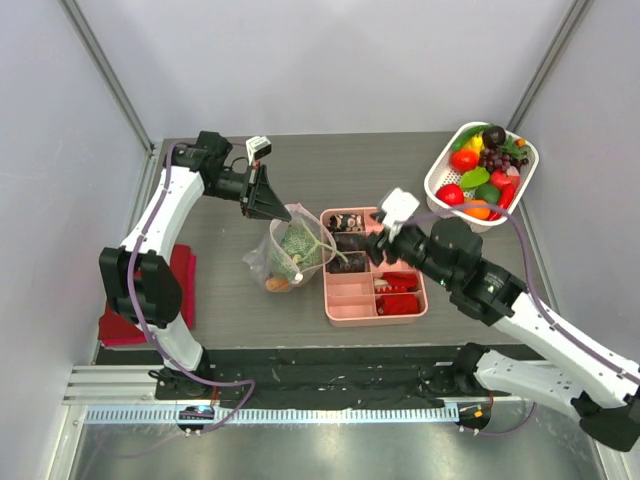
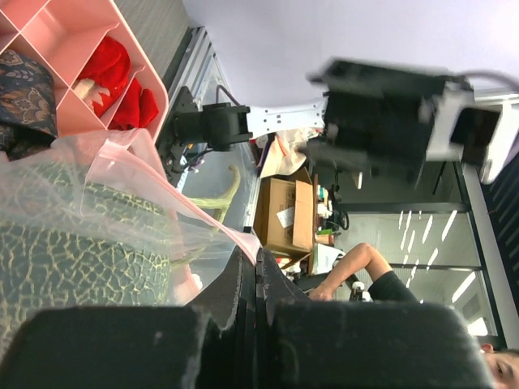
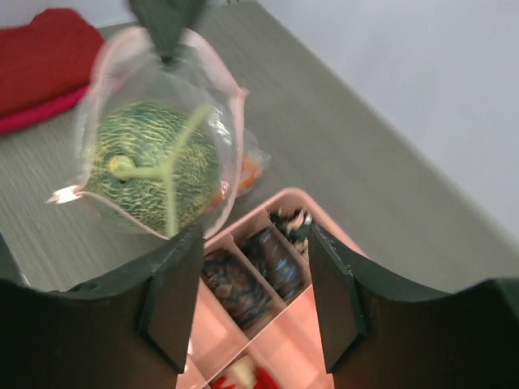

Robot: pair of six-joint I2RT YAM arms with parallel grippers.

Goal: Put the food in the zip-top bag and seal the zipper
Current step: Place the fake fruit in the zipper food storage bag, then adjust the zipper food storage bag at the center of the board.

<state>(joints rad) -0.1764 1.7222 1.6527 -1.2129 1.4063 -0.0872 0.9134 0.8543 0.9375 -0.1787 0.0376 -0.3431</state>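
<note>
**Fig.: zip-top bag [image 1: 285,262] part-filled, not yet sealed**

Task approx. midway. More food [image 1: 463,158] lay in white basket [image 1: 436,168], far right. Bag, at table centre left of pink tray [image 1: 350,300], hung open-mouthed from left gripper [image 1: 274,211], which pinched its rim. Contents: netted green melon [image 3: 150,166] w/ small orange piece [image 1: 278,284]. Right gripper [image 3: 251,300] was spread, empty.

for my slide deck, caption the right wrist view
Open right tool above pink compartment tray, facing clear plastic zip-top bag holding green netted melon
</note>
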